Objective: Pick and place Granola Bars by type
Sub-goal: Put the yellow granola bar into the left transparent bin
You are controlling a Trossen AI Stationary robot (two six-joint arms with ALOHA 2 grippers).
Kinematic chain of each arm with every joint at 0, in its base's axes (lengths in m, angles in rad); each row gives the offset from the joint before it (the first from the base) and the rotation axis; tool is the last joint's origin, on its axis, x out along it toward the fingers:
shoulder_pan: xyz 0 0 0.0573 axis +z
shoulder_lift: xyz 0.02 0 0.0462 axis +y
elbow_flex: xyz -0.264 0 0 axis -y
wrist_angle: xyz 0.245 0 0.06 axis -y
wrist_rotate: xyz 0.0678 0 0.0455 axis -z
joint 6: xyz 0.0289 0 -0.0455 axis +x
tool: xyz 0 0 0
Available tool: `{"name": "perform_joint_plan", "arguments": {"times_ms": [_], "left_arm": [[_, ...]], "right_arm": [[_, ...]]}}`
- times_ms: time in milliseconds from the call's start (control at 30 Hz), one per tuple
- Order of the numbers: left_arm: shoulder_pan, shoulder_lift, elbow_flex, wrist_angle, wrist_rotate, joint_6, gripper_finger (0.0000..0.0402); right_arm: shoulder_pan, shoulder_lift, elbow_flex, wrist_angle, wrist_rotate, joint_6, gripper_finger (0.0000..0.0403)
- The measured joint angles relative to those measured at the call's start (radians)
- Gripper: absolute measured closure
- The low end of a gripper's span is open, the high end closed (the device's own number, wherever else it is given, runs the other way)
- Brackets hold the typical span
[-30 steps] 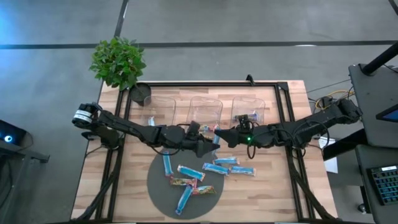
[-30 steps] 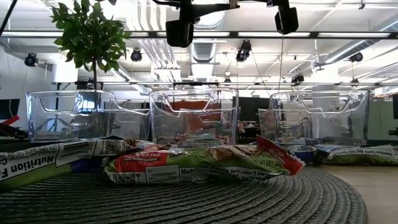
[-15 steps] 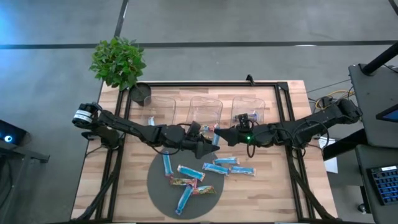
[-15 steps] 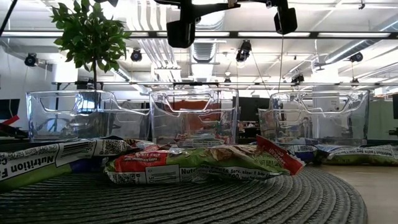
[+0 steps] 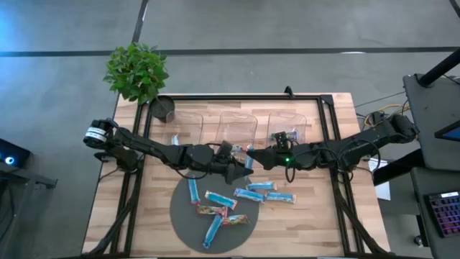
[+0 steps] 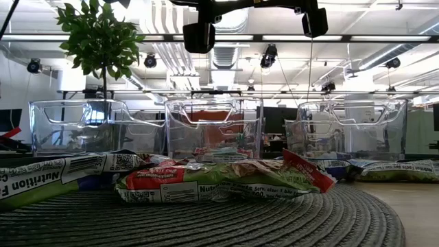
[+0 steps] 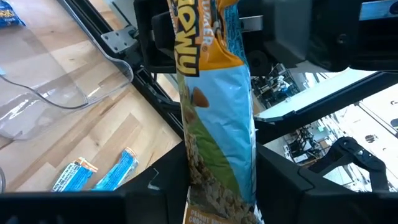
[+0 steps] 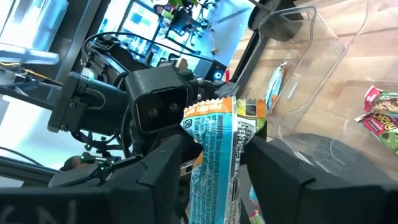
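A light blue granola bar [image 5: 249,160] hangs in the air between my two grippers above the table's middle, in front of the clear bins. My left gripper [image 5: 241,167] comes from the left and is shut on one end of it [image 7: 217,124]. My right gripper [image 5: 254,155] comes from the right and stands open, with one finger on each side of the bar's other end [image 8: 217,155]. Several more bars, light blue [image 5: 249,194] and red-green [image 5: 210,210], lie flat on a round grey mat [image 5: 180,216] and the wood beside it. My left gripper holds the light blue bar's end [image 7: 214,186] between its two fingers [image 7: 280,183], which sit on the bar's two long edges. The fingers come level from the table's left, across the bar. The bar is lifted clear and reaches away toward my right gripper. Whether my right gripper's fingers [image 8: 165,168] touch the bar, I cannot tell.
Three clear bins [image 5: 238,124] stand in a row at the far side. The left one holds a blue bar [image 5: 175,138] and the right one a darker bar [image 5: 284,135]. A potted plant [image 5: 136,72] stands at the far left corner. Black frame rails [image 5: 334,129] border the table.
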Motion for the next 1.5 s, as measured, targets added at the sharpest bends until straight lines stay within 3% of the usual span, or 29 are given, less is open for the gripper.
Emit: {"name": "perform_joint_plan", "arguments": {"times_ms": [333,500,667,800,900,1033,1133,1233,1500], "left_arm": [[0.000,-0.001,-0.001,-0.040,-0.073,0.001,0.0285],[-0.004,-0.024,-0.001,-0.088,-0.196,0.000,0.0288],[-0.025,-0.125,0.006,-0.383,-0.390,-0.022,0.0288],[-0.073,-0.252,0.006,-0.742,-0.588,-0.183,0.0288],[-0.109,-0.337,0.006,-1.060,-0.656,-0.367,0.0288],[-0.126,-0.401,0.003,-1.460,-0.663,-0.601,0.0288],[-0.113,-0.413,-0.002,-1.638,-0.653,-0.689,0.0288],[-0.086,-0.401,-0.002,-1.696,-0.640,-0.686,0.0288],[-0.015,-0.291,-0.004,-1.697,-0.530,-0.461,0.0283]], "right_arm": [[0.002,-0.015,0.000,-0.024,0.002,-0.046,0.0187],[0.002,-0.048,0.000,-0.100,0.011,-0.048,0.0177],[0.002,-0.123,0.000,-0.225,0.073,-0.044,0.0172],[0.002,-0.187,0.000,-0.370,0.098,0.001,0.0172],[0.002,-0.219,0.000,-0.466,0.106,0.040,0.0172],[0.002,-0.226,0.000,-0.527,0.105,0.072,0.0172],[0.002,-0.213,0.000,-0.532,0.105,0.073,0.0172],[0.002,-0.189,0.000,-0.533,0.096,0.077,0.0172],[0.002,-0.126,0.000,-0.530,-0.005,0.105,0.0172]]}}
